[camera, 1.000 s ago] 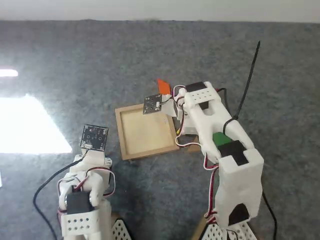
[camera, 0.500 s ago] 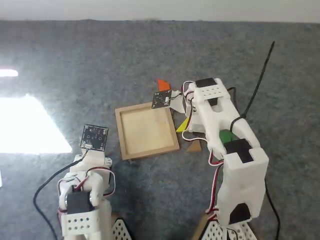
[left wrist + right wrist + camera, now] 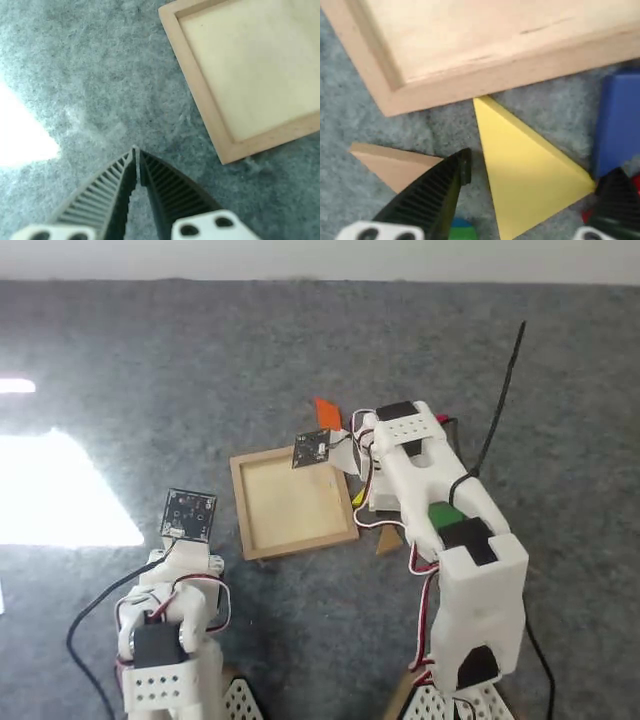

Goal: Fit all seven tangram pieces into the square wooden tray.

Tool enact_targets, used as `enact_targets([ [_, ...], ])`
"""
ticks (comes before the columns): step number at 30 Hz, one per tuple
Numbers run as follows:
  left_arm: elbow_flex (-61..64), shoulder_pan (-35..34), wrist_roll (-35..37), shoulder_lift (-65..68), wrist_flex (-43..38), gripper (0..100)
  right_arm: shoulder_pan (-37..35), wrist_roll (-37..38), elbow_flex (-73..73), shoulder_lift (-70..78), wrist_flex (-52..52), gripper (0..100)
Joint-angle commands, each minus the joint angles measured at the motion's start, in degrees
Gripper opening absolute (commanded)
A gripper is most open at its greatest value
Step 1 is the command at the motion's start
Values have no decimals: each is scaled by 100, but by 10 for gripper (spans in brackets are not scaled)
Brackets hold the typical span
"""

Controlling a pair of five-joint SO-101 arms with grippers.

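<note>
**Item 1: square wooden tray** [image 3: 241, 508]. Pale, smooth wood with a raised rim and a bare floor; none of the pieces lies in it. It sits on the grey felt mat [image 3: 150, 360], between the two arms.

**Item 2: flat yellow triangle** [image 3: 525, 170]. Matte, with sharp edges. It lies on the mat just outside the tray's wall, one corner pointing at that wall and touching it or nearly so. This looks like the piece you should take next.

**Item 3: right gripper** [image 3: 540, 175]. Its fingers are spread wide and straddle the yellow triangle. The ribbed finger is on the side of the plain tan wooden triangle [image 3: 395, 162]. The other is by the corner next to the flat blue piece [image 3: 620, 120]. A closing stroke would run across the triangle, so watch that corner by the blue piece. This is much the nearer arm.

**Item 4: left gripper** [image 3: 136, 160]. The ribbed fingers are pressed together on nothing, over bare mat near a tray corner.

**Item 5: orange piece** [image 3: 326, 412]. It lies beyond the tray, apart from the others.
</note>
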Motion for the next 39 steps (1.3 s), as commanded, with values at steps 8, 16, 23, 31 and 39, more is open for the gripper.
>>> enact_targets([
  [8, -84, 26, -26, -114, 26, 13, 31, 44, 105, 66, 13, 281],
  [16, -84, 26, -26, -114, 26, 13, 418, 62, 97, 57, 4, 312],
  [23, -84, 26, -26, -114, 26, 13, 426, -35, 79, 48, 4, 283],
  [31, -84, 26, -26, -114, 26, 13, 462, -501, -756, 48, 690, 268],
  [39, -84, 26, -26, -114, 26, 13, 382, -651, -1916, 48, 1543, 268],
])
